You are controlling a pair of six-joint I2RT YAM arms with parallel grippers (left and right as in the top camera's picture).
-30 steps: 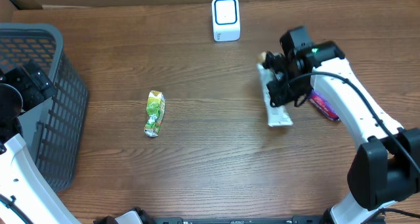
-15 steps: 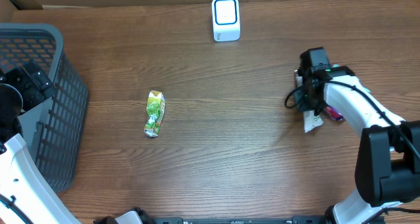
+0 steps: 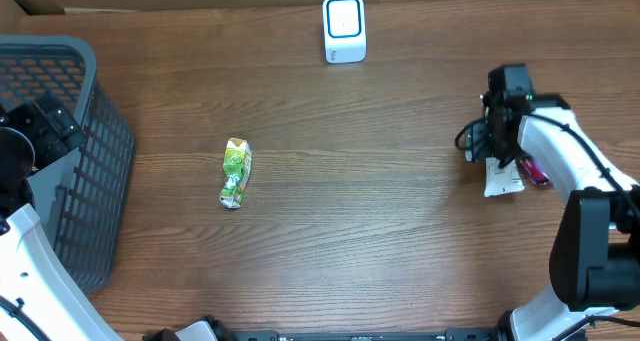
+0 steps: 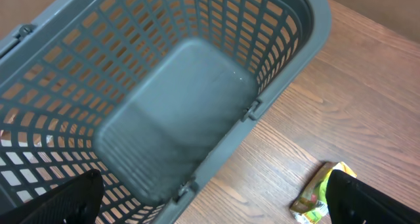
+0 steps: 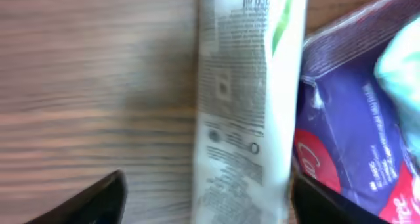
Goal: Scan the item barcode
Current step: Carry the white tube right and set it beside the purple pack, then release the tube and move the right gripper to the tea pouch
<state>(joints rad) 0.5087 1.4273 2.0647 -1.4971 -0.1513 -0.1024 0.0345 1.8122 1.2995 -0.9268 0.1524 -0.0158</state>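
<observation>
- We see the left end effector [image 4: 216, 201] spread wide above the basket [image 3: 92, 186].
- Green pouch [image 3: 236, 173] lies left of centre; scanner [image 3: 344, 28] stands at the far edge.
- Right end effector [image 5: 207, 198] is open over the white tube [image 5: 249, 86], which lies flat on the counter against a purple packet [image 5: 354, 138].

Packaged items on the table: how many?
4: a green pouch left of centre; a white tube at the right; a purple packet against it; a light blue packet on the purple one. The right arm may hide others.

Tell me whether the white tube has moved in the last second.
Yes: the white tube has shifted right, farther from the white scanner.
</observation>
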